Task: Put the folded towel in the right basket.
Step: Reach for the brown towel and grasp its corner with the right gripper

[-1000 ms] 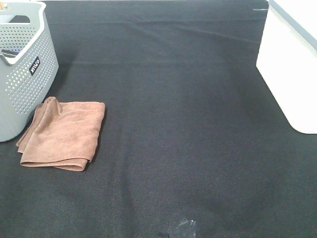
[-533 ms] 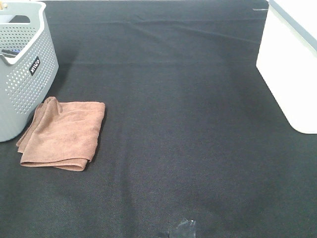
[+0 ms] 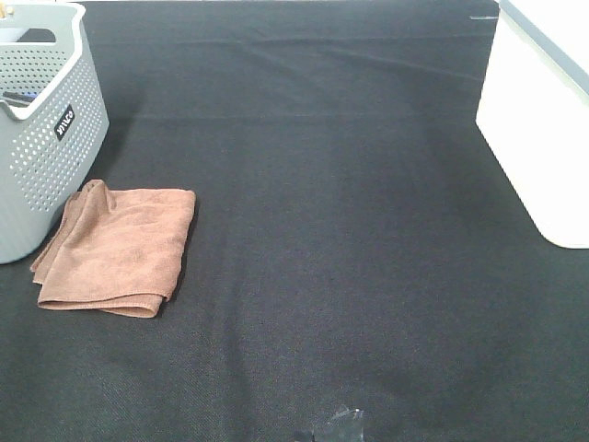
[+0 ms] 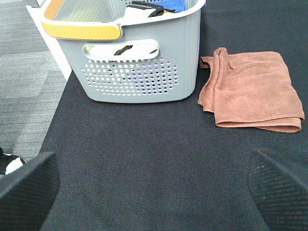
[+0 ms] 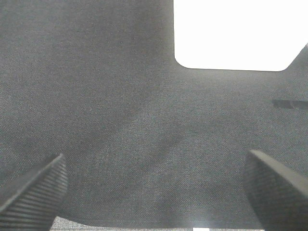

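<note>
A folded brown towel (image 3: 115, 247) lies on the black cloth at the left, beside a grey perforated basket (image 3: 41, 138). It also shows in the left wrist view (image 4: 250, 91) next to that basket (image 4: 139, 72). A white basket (image 3: 543, 120) stands at the right edge; it shows in the right wrist view (image 5: 236, 33). Neither gripper shows in the high view. My left gripper (image 4: 154, 192) is open and empty, well short of the towel. My right gripper (image 5: 154, 187) is open and empty over bare cloth, short of the white basket.
The grey basket holds several items, among them something blue (image 4: 168, 5). A piece of clear tape (image 3: 339, 425) lies on the cloth near the front edge. Grey floor (image 4: 24, 72) shows beyond the table's left edge.
</note>
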You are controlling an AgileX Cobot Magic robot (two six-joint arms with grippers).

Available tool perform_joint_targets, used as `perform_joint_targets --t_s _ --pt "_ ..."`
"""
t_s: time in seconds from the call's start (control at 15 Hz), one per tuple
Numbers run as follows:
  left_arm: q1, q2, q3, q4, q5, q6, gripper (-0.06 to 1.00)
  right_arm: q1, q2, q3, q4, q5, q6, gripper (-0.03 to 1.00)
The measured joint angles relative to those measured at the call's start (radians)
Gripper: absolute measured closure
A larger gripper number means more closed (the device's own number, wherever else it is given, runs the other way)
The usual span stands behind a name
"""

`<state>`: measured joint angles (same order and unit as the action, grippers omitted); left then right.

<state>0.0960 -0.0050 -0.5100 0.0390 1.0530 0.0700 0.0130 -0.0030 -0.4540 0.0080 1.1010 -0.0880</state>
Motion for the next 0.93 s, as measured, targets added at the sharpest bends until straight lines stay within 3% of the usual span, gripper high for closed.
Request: perform_joint_targets --t_s 0.53,0.73,0.93 --pt "0.0 0.0 0.0 0.0 0.0 0.0 -0.05 0.0 0.018 0.0 0.0 0.0 0.0 0.01" --pt "0.0 0.0 0.0 0.0 0.0 0.0 -0.05 0.0 0.215 -0.072 0.033 -0.002 0.0 0.01" --pt "0.0 0.0 0.0 0.0 0.0 0.0 -0.05 0.0 0.531 -0.268 0.149 0.062 0.0 0.01"
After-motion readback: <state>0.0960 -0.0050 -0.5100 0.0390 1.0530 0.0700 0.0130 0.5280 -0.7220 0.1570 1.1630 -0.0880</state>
